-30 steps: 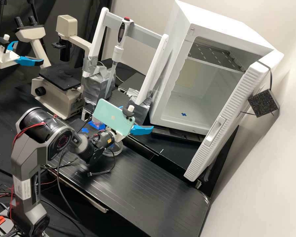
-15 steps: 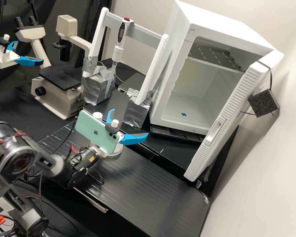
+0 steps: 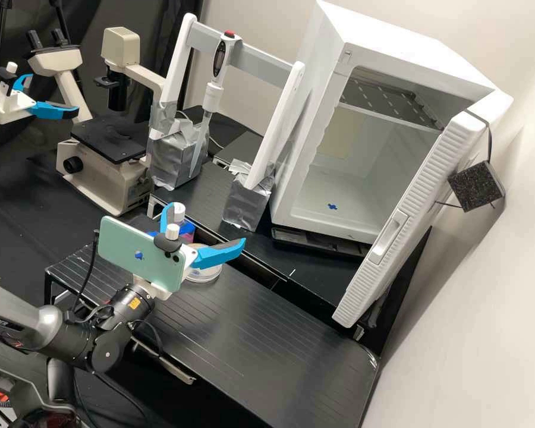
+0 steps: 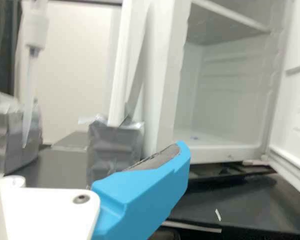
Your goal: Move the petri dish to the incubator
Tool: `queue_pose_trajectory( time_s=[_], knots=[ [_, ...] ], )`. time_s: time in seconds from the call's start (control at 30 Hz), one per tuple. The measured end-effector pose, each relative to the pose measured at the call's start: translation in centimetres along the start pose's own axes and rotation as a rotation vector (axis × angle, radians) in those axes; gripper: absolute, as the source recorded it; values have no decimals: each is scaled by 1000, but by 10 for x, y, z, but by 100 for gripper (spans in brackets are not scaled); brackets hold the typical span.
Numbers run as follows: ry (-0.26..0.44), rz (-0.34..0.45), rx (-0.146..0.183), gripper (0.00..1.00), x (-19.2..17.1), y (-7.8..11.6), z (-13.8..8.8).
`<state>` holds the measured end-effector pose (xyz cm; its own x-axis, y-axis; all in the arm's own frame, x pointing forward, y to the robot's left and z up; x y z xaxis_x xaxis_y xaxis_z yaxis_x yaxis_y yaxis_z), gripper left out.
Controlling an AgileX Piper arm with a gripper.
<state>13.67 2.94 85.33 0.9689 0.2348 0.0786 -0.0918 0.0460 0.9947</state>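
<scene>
"High view: where does the dish (image 3: 207, 274) sit?"

"On the table (image 3: 255, 333), near the edge facing the incubator (image 3: 398, 41). The claw (image 3: 208, 222) is above that side, spread wide and apparently empty."

"Then getting hold of the dish looks like the step in hand. How should the arm (image 3: 56, 336) do it well?"

"Square up first, one finger either side of the rim, clear of the bottle (image 3: 188, 229). Then it should sink slowly and close lightly, low on the wall; a high or hard pinch could tip the dish or lift just its lid."
</scene>
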Motion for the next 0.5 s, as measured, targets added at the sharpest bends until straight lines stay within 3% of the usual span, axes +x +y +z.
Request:
queue_pose_trajectory(
  time_s=[0.13,0.5],
  knots=[
    [-23,-64,-18,100,-1,-4,6],
    [-98,-140,11,100,-2,-10,22]
  ],
)
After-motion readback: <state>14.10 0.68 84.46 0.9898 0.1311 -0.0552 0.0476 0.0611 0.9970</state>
